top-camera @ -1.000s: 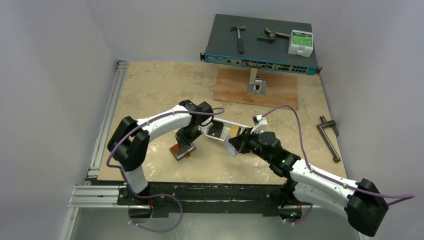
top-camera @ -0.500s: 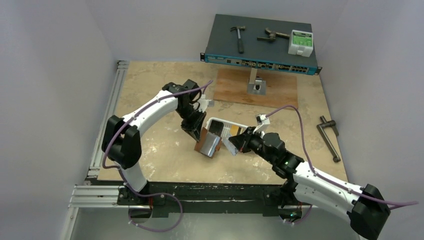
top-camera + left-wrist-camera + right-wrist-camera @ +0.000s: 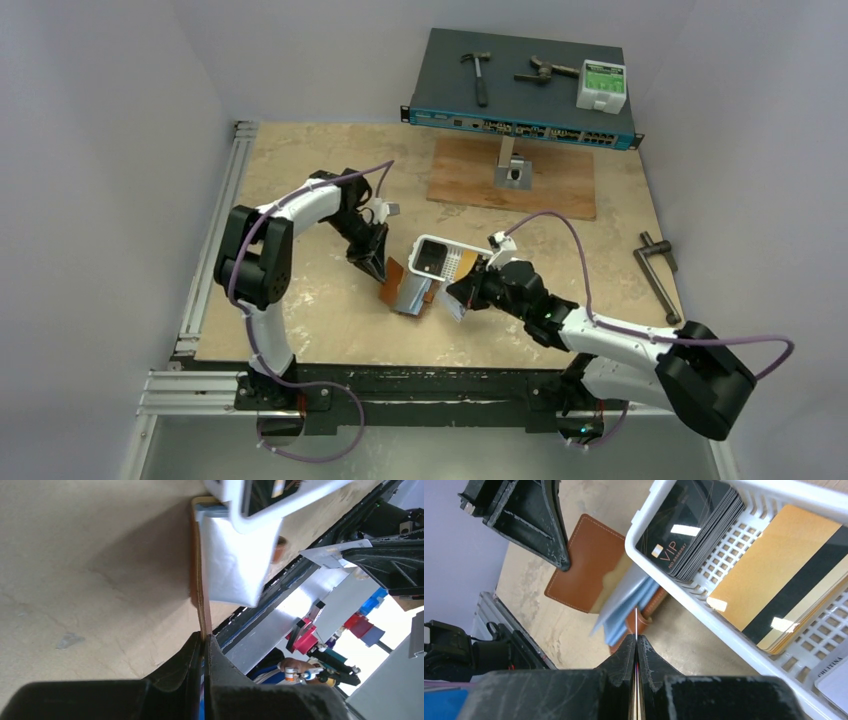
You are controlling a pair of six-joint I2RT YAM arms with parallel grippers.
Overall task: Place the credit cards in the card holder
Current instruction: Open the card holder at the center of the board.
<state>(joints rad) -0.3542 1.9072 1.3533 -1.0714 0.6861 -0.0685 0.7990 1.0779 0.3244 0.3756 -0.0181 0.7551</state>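
On the left, the left gripper is pinched tight on the thin edge of the card holder, whose brown leather is held spread open, tilted up off the table, its far end just under the near corner of the white tray. Pale grey-blue sheets fan out of the holder's middle; I can't tell whether they are cards already in or pocket leaves.

Moving right, the tray holds a stack of black cards and, beside them, gold cards.

Further right, the right gripper is clamped on one card, held edge-on and aimed at the holder's open side, close to it but not yet in.

From here, I'd say the trick is alignment: the card's leading edge should meet the mouth of a pocket squarely, parallel to the slot, not slide in between those loose sheets. The left arm ought to hold the leather taut and flat so the pocket doesn't buckle, and the right should push slowly along the pocket's line. The tray corner sits close, so a low, shallow approach would avoid knocking it.
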